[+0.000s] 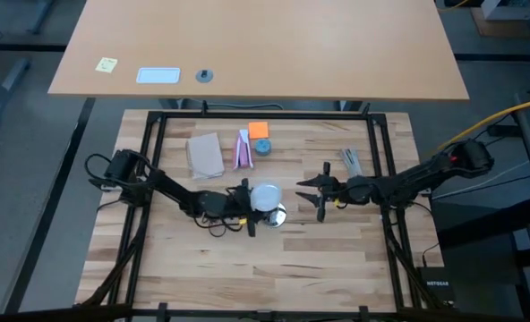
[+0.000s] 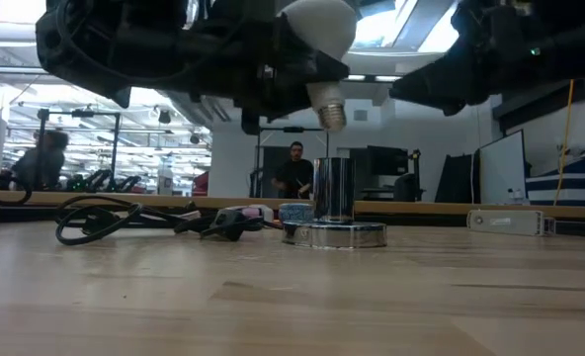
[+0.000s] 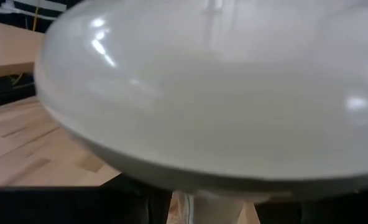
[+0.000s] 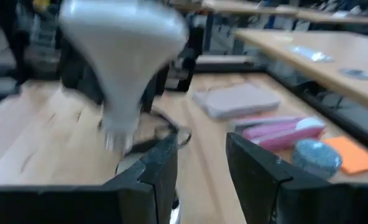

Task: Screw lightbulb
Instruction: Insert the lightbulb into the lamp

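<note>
Here the frosted white lightbulb (image 2: 320,40) tapers to a metal screw base.

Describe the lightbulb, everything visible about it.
The lightbulb is frosted white, a round globe tapering to a narrow neck that ends in a silvery threaded base. It hangs base-down, roughly upright, held by the left gripper in the air just above the upright silvery socket, not yet touching it. From overhead its globe shows as a white disc near the table's middle.
</note>
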Motion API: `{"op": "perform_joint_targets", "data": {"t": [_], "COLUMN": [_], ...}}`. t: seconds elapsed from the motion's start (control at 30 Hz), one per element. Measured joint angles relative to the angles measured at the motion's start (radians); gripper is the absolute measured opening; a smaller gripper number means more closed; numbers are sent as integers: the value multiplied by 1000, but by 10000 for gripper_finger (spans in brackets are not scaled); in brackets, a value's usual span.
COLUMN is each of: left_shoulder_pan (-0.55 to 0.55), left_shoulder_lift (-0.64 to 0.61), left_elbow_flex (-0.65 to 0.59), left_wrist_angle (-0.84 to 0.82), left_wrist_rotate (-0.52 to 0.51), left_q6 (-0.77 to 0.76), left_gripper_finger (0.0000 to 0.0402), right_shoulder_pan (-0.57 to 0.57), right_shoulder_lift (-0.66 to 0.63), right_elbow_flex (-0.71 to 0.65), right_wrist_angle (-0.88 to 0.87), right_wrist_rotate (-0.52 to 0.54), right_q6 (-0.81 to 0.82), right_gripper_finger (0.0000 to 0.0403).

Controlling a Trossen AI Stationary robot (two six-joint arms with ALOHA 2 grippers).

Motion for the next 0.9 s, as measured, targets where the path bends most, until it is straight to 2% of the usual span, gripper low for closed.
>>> {"op": "perform_joint_targets", "data": {"t": [0.1, 0.37, 0.9], "left_shoulder_pan": [0, 12, 24], "left_shoulder_lift": [2, 9, 12], "left_elbow_flex": [3, 2, 3], "left_wrist_angle": [-32, -71, -72], "left_wrist_rotate": [0, 0, 18], "left_q6": [5, 10, 32], "left_gripper_finger": [166, 166, 166], "right_shoulder_pan": [0, 0, 0], "right_shoulder_lift": [-1, -1, -1], "right_elbow_flex": [0, 1, 1], "right_wrist_angle": [51, 201, 204], "right_wrist_rotate": [44, 54, 54], "right_q6": [-31, -77, -77], "right_gripper_finger": [143, 143, 143]}}
